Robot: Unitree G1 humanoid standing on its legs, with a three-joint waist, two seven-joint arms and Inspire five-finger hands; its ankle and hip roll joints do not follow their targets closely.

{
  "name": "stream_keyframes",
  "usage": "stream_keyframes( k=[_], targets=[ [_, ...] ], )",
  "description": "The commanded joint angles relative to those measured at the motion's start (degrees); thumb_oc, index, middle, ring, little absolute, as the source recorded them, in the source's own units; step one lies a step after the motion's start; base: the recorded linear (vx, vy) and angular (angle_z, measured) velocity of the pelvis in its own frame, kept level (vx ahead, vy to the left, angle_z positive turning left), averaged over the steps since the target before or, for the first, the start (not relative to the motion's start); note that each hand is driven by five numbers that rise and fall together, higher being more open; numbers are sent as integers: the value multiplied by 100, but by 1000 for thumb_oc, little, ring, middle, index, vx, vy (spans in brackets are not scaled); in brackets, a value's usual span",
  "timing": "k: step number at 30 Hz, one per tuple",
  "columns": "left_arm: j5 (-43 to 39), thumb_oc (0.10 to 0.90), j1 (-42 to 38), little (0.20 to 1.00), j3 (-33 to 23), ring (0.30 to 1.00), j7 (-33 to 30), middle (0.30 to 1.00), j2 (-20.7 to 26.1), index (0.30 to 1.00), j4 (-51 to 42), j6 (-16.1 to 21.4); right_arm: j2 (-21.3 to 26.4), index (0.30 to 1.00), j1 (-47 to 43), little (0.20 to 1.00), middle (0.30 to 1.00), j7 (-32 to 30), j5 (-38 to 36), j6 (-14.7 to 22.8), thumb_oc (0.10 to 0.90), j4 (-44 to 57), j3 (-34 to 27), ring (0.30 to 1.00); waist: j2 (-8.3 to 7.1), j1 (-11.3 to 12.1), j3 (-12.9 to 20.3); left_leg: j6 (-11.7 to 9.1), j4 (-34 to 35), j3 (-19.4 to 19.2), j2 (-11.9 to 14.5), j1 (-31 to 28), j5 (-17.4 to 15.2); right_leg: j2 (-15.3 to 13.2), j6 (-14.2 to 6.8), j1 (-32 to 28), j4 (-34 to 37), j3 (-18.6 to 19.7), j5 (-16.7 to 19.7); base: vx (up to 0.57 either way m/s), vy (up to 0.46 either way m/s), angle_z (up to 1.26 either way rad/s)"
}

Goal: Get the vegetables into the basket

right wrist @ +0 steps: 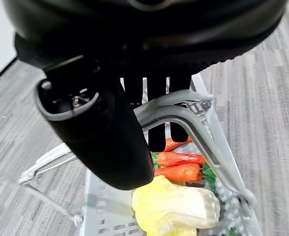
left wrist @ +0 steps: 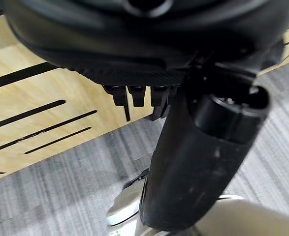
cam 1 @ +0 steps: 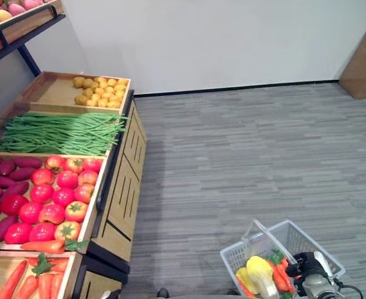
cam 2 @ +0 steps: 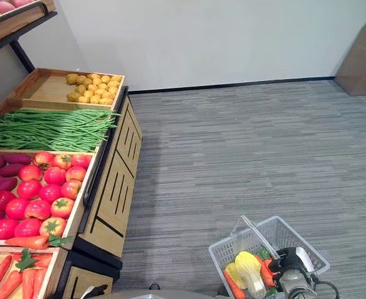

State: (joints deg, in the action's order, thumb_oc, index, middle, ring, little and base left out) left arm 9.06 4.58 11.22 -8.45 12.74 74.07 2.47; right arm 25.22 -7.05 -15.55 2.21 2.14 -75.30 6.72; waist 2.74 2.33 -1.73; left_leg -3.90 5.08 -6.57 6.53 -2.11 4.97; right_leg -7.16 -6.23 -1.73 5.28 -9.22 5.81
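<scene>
While right hand fingers curl round basket handle, left hand relaxed beside stand.

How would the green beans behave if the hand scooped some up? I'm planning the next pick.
The green beans lie as a loose heap of long thin pods, so a scoop would probably lift only some while others slide off. They look slender and likely light, perhaps bendy. Lying lengthwise across the wooden bin, they seem unlikely to roll away.
</scene>
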Motion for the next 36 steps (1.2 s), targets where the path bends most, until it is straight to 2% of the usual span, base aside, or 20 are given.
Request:
stream_keyframes(
  k=[1,10,14,15,25,26,27,36],
  targets=[
    [-98,900,-216,1000,-178,1000,-1,1000,23,1000,267,29,474,300,-630,300,300,-167,25,254,400,-77,-156,300,-303,112,-122,-73,-8,187,-22,4,-156,-158,-173,-191,-28,-177,-198,14,-26,-4],
    [-644,900,-147,1000,-588,1000,-163,1000,-114,1000,443,-8,402,300,-507,300,300,-173,87,263,400,-33,-136,300,-340,176,-137,-86,-8,263,-16,29,-122,-133,-153,-229,-28,-256,-241,5,-20,1],
    [-563,900,-184,1000,-435,1000,-172,1000,-105,1000,339,26,484,300,-639,300,300,-197,-83,277,400,1,-179,300,-285,183,-282,-97,-8,289,-11,159,-72,-124,-141,-109,-28,-245,-212,-34,-36,9],
    [-621,900,-235,1000,-389,1000,-220,1000,-92,1000,260,34,573,300,-811,300,300,-262,-168,266,400,-1,-207,300,-226,194,-406,-102,-8,281,-11,262,-36,-140,-144,17,-28,-225,-173,-53,-21,3],
    [-865,900,-358,1000,-256,1000,-290,1000,-163,1000,122,97,945,300,-1358,300,300,-475,-216,247,400,47,-164,300,-29,196,-675,-143,-8,210,18,575,96,-130,-136,394,-28,-114,-57,-36,-17,-4],
    [-872,900,-362,1000,-253,1000,-309,1000,-171,1000,116,104,970,382,-1383,382,382,-491,-228,254,459,16,-185,382,-20,197,-686,-147,-8,203,24,579,100,-126,-134,402,-28,-117,-60,9,-23,-17],
    [-883,900,-364,1000,-237,1000,-316,1000,-182,1000,115,104,987,1000,-1408,1000,1000,-498,-240,247,900,-20,-189,1000,-12,198,-697,-150,-8,205,29,586,106,-123,-130,409,-28,-117,-61,7,-28,-10],
    [-874,900,-367,1000,-176,1000,-368,1000,-197,1000,154,85,986,1000,-1375,1000,1000,-567,-452,254,900,-266,-342,1000,-10,177,-640,-154,-8,217,36,475,55,-109,-126,295,-28,-160,-125,4,-1,0]
  ],
)
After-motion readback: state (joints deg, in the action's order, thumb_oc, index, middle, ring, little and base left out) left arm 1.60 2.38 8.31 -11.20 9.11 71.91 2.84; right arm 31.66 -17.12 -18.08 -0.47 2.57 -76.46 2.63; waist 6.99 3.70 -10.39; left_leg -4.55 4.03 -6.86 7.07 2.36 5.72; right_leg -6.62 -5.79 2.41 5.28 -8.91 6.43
